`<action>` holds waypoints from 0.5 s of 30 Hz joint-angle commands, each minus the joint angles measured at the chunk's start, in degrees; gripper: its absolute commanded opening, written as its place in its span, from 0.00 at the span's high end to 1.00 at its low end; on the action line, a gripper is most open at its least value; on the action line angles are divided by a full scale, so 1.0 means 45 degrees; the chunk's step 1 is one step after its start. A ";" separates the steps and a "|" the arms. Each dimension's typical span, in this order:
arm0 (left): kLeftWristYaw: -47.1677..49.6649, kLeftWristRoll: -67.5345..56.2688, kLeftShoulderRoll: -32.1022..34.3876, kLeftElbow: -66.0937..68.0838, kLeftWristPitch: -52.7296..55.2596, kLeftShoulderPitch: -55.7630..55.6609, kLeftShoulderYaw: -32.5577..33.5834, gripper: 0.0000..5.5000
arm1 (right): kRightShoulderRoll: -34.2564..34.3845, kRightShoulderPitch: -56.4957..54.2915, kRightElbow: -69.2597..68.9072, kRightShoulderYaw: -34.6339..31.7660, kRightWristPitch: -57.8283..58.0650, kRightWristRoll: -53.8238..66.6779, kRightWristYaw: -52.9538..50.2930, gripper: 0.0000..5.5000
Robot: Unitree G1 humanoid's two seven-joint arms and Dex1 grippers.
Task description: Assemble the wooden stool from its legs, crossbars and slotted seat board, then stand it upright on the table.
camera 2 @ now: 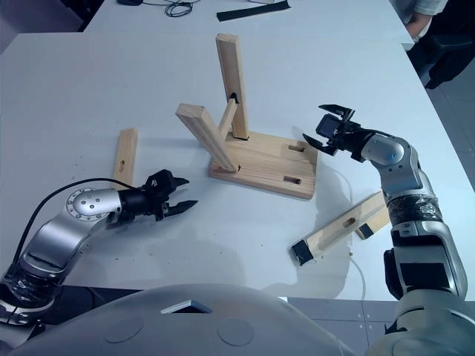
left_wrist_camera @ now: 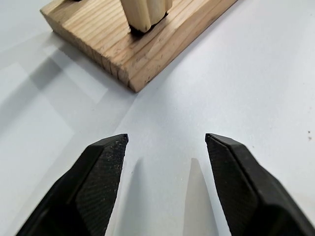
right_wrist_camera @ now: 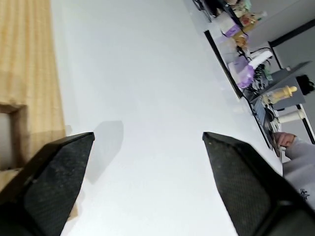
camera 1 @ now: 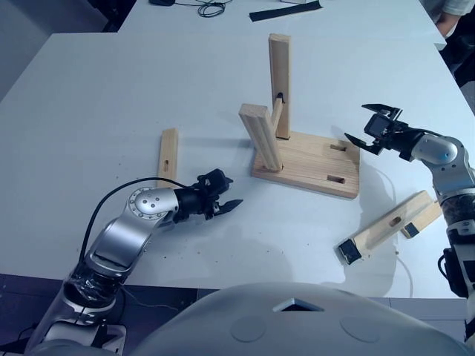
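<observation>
The slotted seat board (camera 1: 315,165) lies flat on the white table. Two legs stand in it: one upright (camera 1: 280,78), one tilted (camera 1: 261,137), with a short crossbar (camera 1: 276,115) between them. A loose leg (camera 1: 168,154) lies to the left. A longer slotted piece (camera 1: 382,228) and a shorter one (camera 1: 424,217) lie to the right. My left gripper (camera 1: 236,190) is open just above the table, left of the board and facing its corner (left_wrist_camera: 133,46). My right gripper (camera 1: 356,122) is open by the board's right edge (right_wrist_camera: 29,64), holding nothing.
Bare table (camera 1: 96,89) stretches to the left and behind the board. A black strip (camera 1: 286,11) and cables (camera 1: 211,7) lie on the far tabletop. The table's right edge runs close behind my right arm.
</observation>
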 commanded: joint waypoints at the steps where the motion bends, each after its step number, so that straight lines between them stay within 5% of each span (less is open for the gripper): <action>1: 0.0003 0.0020 -0.0030 0.0128 0.0123 -0.0426 -0.0267 0.47 | 0.0049 -0.1027 0.1181 -0.0327 -0.0272 -0.0182 -0.0766 0.26; 7: -0.0093 -0.0158 -0.0063 -0.0033 0.0237 -0.0551 -0.0455 0.47 | -0.0362 -0.1554 0.3827 0.1547 -0.2703 -0.3196 -0.2697 0.26; 15: -0.0186 -0.0218 0.0093 -0.0015 0.0265 -0.0658 -0.0564 0.47 | -0.0450 -0.0421 0.3819 0.1799 -0.4408 -0.1983 -0.0560 0.26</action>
